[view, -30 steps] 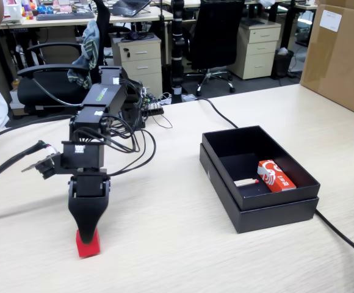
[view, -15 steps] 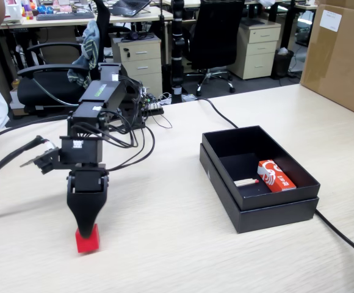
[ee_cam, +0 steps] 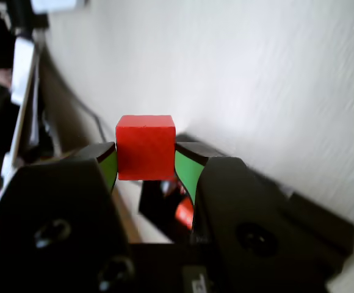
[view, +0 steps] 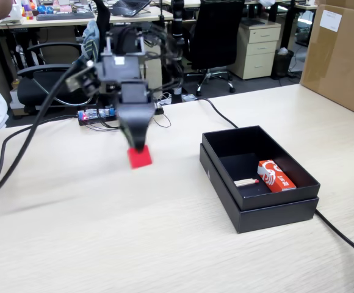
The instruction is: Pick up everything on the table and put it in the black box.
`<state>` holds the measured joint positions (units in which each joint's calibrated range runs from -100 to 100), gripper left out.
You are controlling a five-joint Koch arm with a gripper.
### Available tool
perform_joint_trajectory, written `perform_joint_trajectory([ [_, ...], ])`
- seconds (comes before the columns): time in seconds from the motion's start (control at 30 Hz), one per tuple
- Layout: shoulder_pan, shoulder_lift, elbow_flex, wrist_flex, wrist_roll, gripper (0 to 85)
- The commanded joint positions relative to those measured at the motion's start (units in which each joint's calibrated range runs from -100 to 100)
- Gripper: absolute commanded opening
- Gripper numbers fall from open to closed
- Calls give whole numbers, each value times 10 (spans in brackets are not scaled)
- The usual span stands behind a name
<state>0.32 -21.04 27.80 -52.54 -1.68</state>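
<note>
The jaws (ee_cam: 145, 166) are clamping the small red cube (ee_cam: 145, 148) between their green-lined inner faces, pressing on two opposite flat sides and carrying it clear above the desk (view: 134, 244); the block is looking light, stiff and matte, so a grip square across parallel faces is probably holding without slipping. Beyond the jaws and off to the right in the fixed view, the shallow matte black box (view: 274, 210) with its stepped rim is sitting on the pale wood-grain surface, holding a flat red-and-white packet (view: 276, 175), and farther back a tall brown carton (view: 339, 55) is standing.
</note>
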Motion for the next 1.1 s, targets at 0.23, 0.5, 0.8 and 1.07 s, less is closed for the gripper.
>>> perform_joint_trajectory([
  [0.23,160,-55,9,0,60,9],
  [0.5,183,111,20,0,75,11],
  [0.8,169,245,-15,6,88,11],
  [1.07,166,258,-43,6,92,12],
])
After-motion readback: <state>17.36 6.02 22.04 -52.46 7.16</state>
